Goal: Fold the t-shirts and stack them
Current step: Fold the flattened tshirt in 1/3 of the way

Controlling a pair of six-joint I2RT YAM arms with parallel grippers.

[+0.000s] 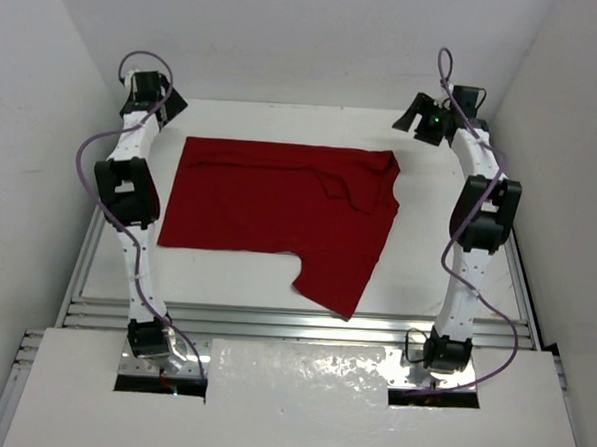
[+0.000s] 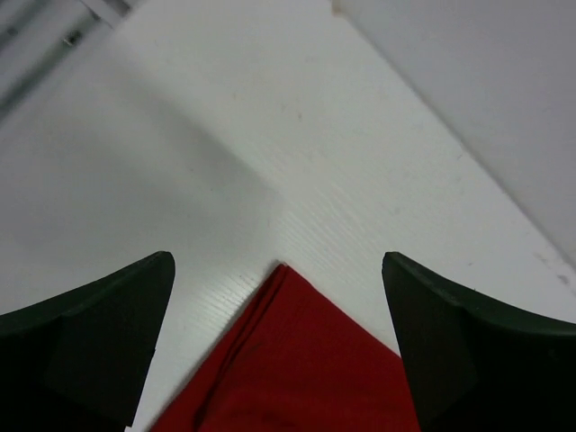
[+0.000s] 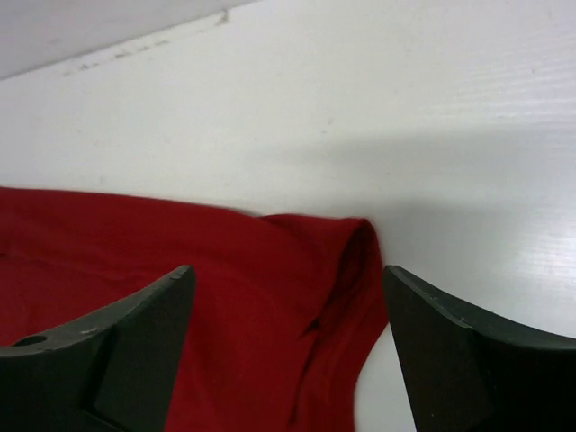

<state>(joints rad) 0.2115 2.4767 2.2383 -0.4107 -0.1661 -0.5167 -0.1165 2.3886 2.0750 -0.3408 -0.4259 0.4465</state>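
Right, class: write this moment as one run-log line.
shirt spread on table | left pincer open over its far-left corner | right pincer open over its far-right corner | nothing held

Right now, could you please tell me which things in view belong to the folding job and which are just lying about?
Job:
- dark red t-shirt
- left tool, open
- right tool, open

Not the job:
- white table
- metal rails
- purple cables
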